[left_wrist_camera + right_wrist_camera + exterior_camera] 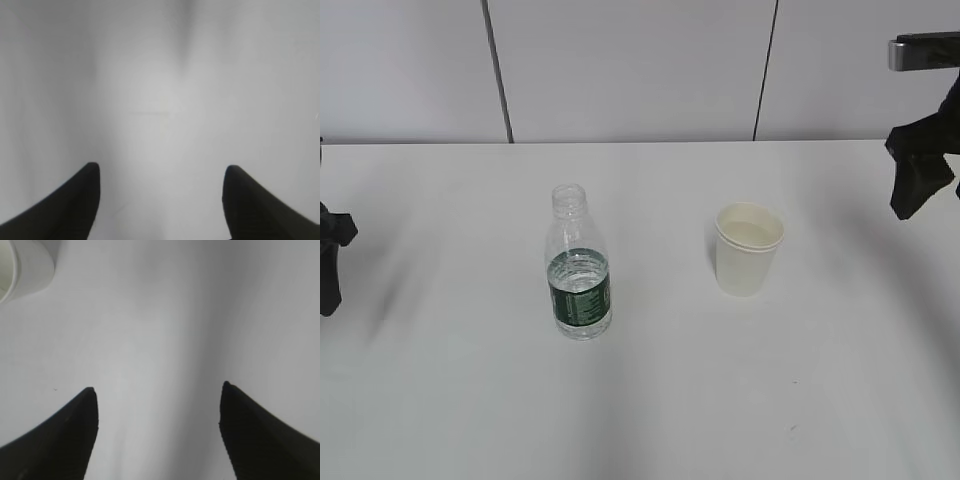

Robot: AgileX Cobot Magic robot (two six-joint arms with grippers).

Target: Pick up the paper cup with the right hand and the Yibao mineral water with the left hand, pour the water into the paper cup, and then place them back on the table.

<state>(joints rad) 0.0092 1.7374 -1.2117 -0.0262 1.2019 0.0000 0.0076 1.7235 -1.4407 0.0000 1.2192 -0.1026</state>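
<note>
The Yibao mineral water (580, 268), a clear capless bottle with a dark green label and water up to the label's top, stands upright on the white table (650, 400). The cream paper cup (749, 248) stands upright to its right; its rim also shows in the right wrist view (22, 265) at the top left. My left gripper (330, 262) is at the far left edge, well apart from the bottle; in the left wrist view it (160, 170) is open over bare table. My right gripper (917, 185) hangs at the far right, apart from the cup, and is open and empty (157, 390).
A pale panelled wall (630, 70) with dark seams rises behind the table's back edge. A few tiny dark specks (792, 428) mark the tabletop near the front right.
</note>
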